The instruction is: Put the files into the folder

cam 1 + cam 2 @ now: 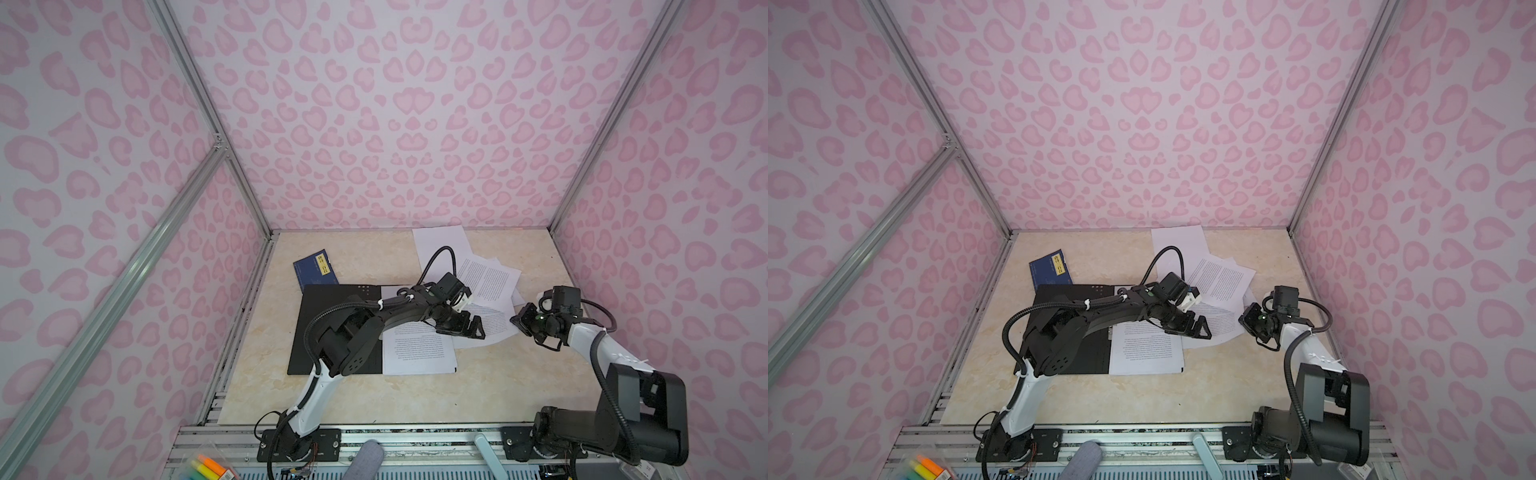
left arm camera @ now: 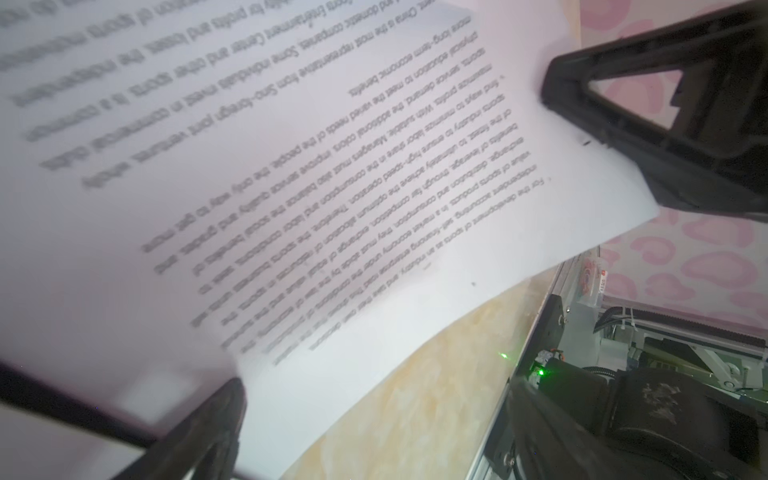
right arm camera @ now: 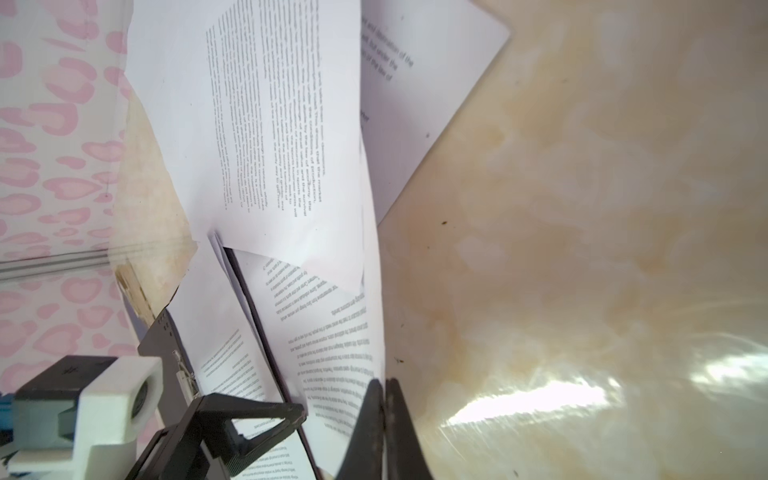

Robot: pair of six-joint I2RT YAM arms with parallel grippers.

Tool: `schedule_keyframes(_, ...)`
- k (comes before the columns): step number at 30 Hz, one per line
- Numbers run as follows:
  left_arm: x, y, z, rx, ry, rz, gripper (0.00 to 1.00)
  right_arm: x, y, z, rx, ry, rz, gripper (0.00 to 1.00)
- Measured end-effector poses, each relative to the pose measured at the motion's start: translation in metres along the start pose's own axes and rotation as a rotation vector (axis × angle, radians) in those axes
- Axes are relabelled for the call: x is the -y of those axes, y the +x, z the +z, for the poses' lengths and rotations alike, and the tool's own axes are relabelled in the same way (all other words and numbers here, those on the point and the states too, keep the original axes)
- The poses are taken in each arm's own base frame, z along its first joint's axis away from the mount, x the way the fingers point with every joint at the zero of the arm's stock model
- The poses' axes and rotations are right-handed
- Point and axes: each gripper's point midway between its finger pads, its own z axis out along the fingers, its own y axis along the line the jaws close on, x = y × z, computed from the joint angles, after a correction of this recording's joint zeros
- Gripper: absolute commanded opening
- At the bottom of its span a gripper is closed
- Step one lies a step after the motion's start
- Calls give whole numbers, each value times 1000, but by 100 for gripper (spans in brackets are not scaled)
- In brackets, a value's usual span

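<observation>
The folder [image 1: 309, 332] lies open on the table with its black inside up, and one printed sheet [image 1: 417, 351] rests on its right half. More of the files [image 1: 492, 276] lie fanned out at the back right. My right gripper [image 3: 384, 388] is shut on the right edge of one text sheet [image 3: 332, 332], which curls upward from the table. In both top views this gripper [image 1: 517, 322] sits just right of the sheet [image 1: 496, 328]. My left gripper [image 1: 473, 328] hovers open above the same sheet [image 2: 374, 166], with its fingers [image 2: 648, 108] spread wide and holding nothing.
A small dark-blue booklet [image 1: 313, 268] with a yellow label lies behind the folder's far left corner. Pink patterned walls [image 1: 395, 124] close in the table on three sides. Highlighters [image 1: 210, 467] sit beyond the front rail at the left.
</observation>
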Motion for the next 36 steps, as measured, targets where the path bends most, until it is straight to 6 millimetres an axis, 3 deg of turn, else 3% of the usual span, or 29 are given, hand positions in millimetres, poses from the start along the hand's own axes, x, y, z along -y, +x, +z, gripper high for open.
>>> schedule_keyframes(4,33,-4,-9,14,30,51,99,3,-1,-22,51,30,12,0)
schedule_keyframes(9,90,-15,-41,70,103,136,99,0,-9,-63,180,70,-11,0)
schedule_keyframes(12,129,-22,-75,134,154,198,99,-15,-22,-96,301,55,-50,0)
schedule_keyframes(16,176,-22,-136,240,215,291,100,-32,-32,-131,411,39,-92,0)
schedule_keyframes(19,192,-16,-172,318,217,350,100,-46,-33,-145,436,33,-137,0)
schedule_keyframes(23,182,1,-203,407,147,409,99,-68,-30,-160,466,18,-205,0)
schedule_keyframes(29,135,42,-234,545,-6,482,98,-98,-28,-171,497,-8,-286,0)
schedule_keyframes(32,105,58,-249,627,-119,506,98,-114,-22,-165,469,-20,-332,0)
schedule_keyframes(36,64,77,-270,742,-279,509,98,-151,-11,-149,419,-37,-427,0)
